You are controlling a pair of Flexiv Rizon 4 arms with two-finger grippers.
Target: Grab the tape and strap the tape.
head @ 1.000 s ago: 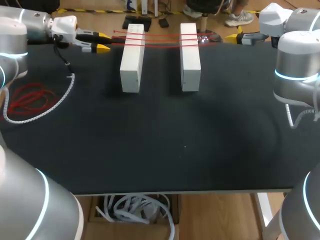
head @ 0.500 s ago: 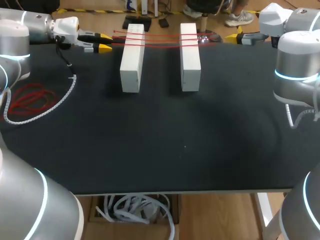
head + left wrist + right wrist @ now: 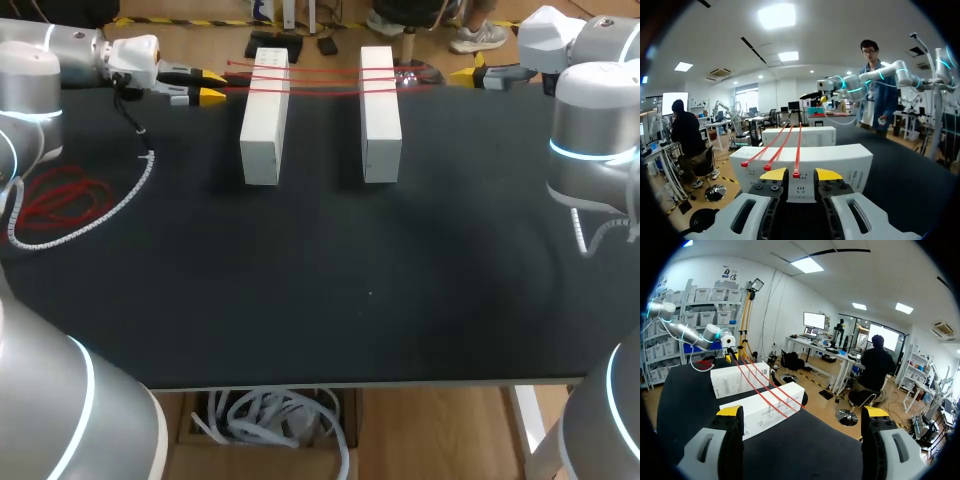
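Observation:
Two white blocks [image 3: 262,120] [image 3: 381,115] stand side by side at the table's far end. Three red tape strands [image 3: 325,78] lie across both blocks. My left gripper [image 3: 211,84] sits level just left of the left block. In the left wrist view the near block [image 3: 840,160] fills the space ahead. The end of one strand [image 3: 796,174] lies between the left gripper's [image 3: 802,174] narrowly spread fingers, with gaps on both sides. My right gripper [image 3: 468,75] hovers right of the right block. It [image 3: 802,412] stands wide open and holds nothing; the strands [image 3: 765,390] run ahead of it.
A loose coil of red tape [image 3: 58,195] lies at the table's left side, ringed by a white spiral cable [image 3: 100,215] from my left arm. The black tabletop [image 3: 330,280] stretches from the blocks to the near edge.
The left gripper's fingers have drawn closer together around the strand end, and the arm has shifted slightly. The right arm has not moved.

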